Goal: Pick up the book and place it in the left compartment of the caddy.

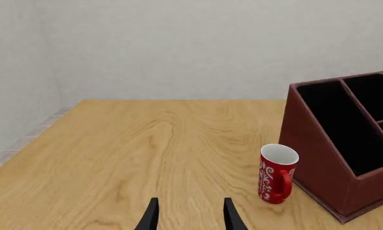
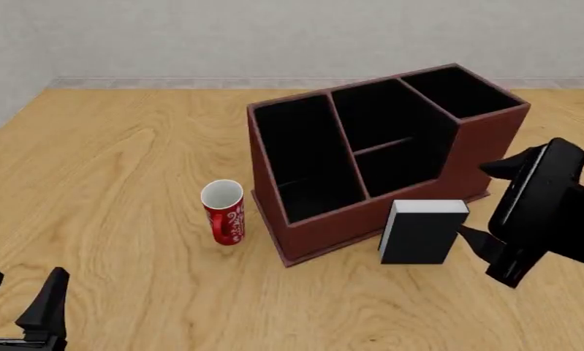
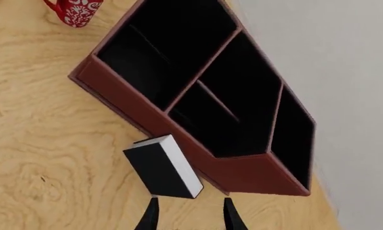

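A red mug (image 2: 224, 212) with white swirls stands just beside the caddy (image 2: 370, 219), toward the desk's (image 2: 126, 161) left edge. The book (image 2: 423, 232) stands upright against the caddy's near wall. Its left compartment (image 2: 306, 164) is black-lined and unblocked. The right end effector (image 2: 467, 238) is spread, just beside the book. The left end effector (image 2: 19, 307), spread too, is cut off at the near edge. The desk is pale grained wood.

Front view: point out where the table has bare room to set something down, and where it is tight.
Bare wood spreads left of the red mug to the table's left edge, and ahead of the left pincer. It is crowded at the caddy's near wall: the book stands there, with the right pincer beside it.
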Available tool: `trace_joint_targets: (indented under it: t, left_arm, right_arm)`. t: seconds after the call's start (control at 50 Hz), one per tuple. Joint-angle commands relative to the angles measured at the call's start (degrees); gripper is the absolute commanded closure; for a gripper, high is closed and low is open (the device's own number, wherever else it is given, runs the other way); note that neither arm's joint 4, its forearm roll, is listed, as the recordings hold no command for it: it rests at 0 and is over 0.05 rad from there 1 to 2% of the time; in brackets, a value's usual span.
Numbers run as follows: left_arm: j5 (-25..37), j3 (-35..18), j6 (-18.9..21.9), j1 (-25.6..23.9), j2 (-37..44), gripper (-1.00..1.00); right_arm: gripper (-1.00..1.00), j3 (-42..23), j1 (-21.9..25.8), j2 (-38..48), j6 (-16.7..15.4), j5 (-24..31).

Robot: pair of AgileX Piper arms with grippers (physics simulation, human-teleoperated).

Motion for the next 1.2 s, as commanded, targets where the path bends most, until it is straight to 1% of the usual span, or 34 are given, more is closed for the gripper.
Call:
trace_joint_targets:
  t: [0.02, 0.18, 0.38, 0.42, 0.46, 0.48, 0.52, 0.56, 0.6, 0.68, 0.7, 0.78, 0.84, 0.86, 0.9, 0.92, 1.2]
  left_arm:
    - [0.0, 0.0, 0.0, 0.0, 0.0, -1.0]
    - [0.0, 0.0, 0.0, 0.0, 0.0, -1.0]
    - [0.0, 0.0, 0.0, 0.0, 0.0, -1.0]
    - [0.0, 0.0, 0.0, 0.0, 0.0, -1.0]
    - [0.0, 0.0, 0.0, 0.0, 0.0, -1.0]
    - [0.0, 0.0, 0.0, 0.0, 0.0, -1.0]
    - [0.0, 0.0, 0.0, 0.0, 0.0, -1.0]
    - [0.0, 0.0, 0.0, 0.0, 0.0, -1.0]
    - [0.0, 0.0, 0.0, 0.0, 0.0, -1.0]
    - [0.0, 0.0, 0.0, 0.0, 0.0, -1.0]
    - [0.0, 0.0, 0.0, 0.0, 0.0, -1.0]
    - [0.0, 0.0, 0.0, 0.0, 0.0, -1.0]
    - [0.0, 0.0, 0.0, 0.0, 0.0, -1.0]
    - [0.0, 0.0, 0.0, 0.0, 0.0, -1.0]
    - [0.0, 0.0, 0.0, 0.0, 0.0, -1.0]
    - [0.0, 0.0, 0.0, 0.0, 0.0, -1.0]
    - [0.0, 0.0, 0.0, 0.0, 0.0, -1.0]
  right_arm:
    - [-1.0, -5.35, 0.63, 5.72, -4.14, 4.14]
    - [-1.0, -5.8, 2.37, 9.8, -5.13, 4.0]
    - [-1.0, -7.08, 2.51, 15.91, -7.05, 2.59]
    - [-1.0, -7.17, 2.6, 16.33, -7.03, 2.47]
    - [-1.0, -7.8, 3.01, 17.94, -6.29, 2.48]
    - [-1.0, -7.38, 2.6, 18.19, -7.1, 2.17]
    - [-1.0, -8.0, 3.03, 19.14, -6.54, 2.32]
    - [-1.0, -7.95, 2.49, 19.83, -7.39, 2.0]
    - [-1.0, -8.48, 2.45, 20.38, -7.3, 2.12]
    - [-1.0, -8.99, 1.27, 21.52, -8.73, 2.4]
    - [-1.0, -8.88, 0.63, 21.76, -9.51, 2.52]
    - [-1.0, -9.41, -0.23, 22.64, -10.24, 3.06]
    - [-1.0, -9.65, -0.27, 23.22, -10.08, 3.3]
    - [-1.0, -9.01, -0.74, 23.42, -10.86, 3.07]
    - [-1.0, -9.0, -0.79, 23.9, -10.77, 3.11]
    - [-1.0, -8.73, -1.18, 24.17, -11.29, 2.89]
    - [-1.0, -9.15, -1.71, 27.02, -11.97, 2.47]
